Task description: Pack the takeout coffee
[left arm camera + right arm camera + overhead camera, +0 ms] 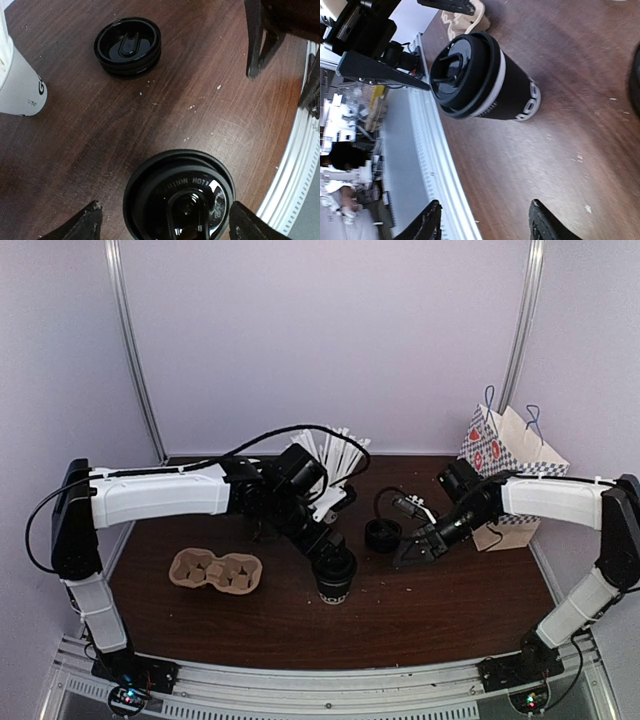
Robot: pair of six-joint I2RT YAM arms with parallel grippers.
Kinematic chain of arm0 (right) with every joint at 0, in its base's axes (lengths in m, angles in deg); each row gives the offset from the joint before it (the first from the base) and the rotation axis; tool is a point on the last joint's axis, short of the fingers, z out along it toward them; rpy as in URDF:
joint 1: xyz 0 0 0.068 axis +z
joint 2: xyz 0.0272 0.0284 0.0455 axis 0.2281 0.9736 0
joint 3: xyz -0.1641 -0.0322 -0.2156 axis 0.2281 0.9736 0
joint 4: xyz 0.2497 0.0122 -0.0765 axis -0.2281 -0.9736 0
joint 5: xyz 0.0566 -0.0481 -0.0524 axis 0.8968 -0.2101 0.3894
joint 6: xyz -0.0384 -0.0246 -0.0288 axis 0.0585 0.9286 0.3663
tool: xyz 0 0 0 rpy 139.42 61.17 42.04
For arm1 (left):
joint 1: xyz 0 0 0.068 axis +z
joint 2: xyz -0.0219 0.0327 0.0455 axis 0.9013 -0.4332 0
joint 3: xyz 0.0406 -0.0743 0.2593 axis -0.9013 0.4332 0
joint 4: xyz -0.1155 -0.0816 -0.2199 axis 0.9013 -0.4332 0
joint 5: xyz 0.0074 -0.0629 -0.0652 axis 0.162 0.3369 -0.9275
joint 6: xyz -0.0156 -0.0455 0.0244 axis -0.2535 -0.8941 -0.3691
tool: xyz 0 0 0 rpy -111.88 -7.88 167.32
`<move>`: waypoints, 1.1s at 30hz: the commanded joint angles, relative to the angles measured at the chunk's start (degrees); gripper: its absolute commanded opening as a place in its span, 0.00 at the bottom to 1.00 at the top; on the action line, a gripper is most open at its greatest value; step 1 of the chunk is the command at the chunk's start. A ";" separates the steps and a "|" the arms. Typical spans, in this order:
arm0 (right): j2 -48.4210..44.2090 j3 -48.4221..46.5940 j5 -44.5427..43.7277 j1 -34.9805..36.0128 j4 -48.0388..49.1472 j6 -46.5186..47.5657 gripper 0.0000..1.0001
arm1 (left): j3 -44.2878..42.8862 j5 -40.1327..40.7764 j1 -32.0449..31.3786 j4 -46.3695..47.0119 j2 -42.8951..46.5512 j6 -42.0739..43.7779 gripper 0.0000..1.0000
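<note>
Pale lilac walls close in a dark brown wooden desk (420,620). Your left claw (165,204) hangs wide open straight over the small black paper cup with white lettering and a black plastic lid (490,85), one finger on either side of the lid rim. It has no clamp on the cup, though you cannot tell whether one finger brushes the rim. That cup stands upright mid-desk, toward the near edge. Just beyond it lies a short stack of loose black plastic lids (128,46), and a white paper cup (20,80) stands further back. Your right claw (485,202) hovers beside the lid stack, fingers parted with nothing between them, facing the black cup. Left of the cup, apart from it, rests a brown moulded-pulp cup carrier (215,570). At the right rear stands a patterned white paper bag with blue handles (505,465).
</note>
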 commanded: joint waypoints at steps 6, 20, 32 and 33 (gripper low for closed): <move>14.50 -11.05 9.55 8.41 -3.03 -10.08 0.46 | 7.86 -10.36 5.03 10.96 2.82 -11.09 0.78; 21.49 -15.44 10.94 11.88 0.78 -14.63 0.40 | 12.44 -13.18 5.75 13.62 1.95 -14.51 0.69; 26.07 -16.78 11.57 12.45 3.22 -17.40 0.34 | 14.12 -13.63 6.56 13.48 1.54 -15.70 0.62; 26.28 -16.52 11.56 12.47 3.98 -18.13 0.34 | 14.29 -13.72 6.56 13.56 1.52 -15.64 0.62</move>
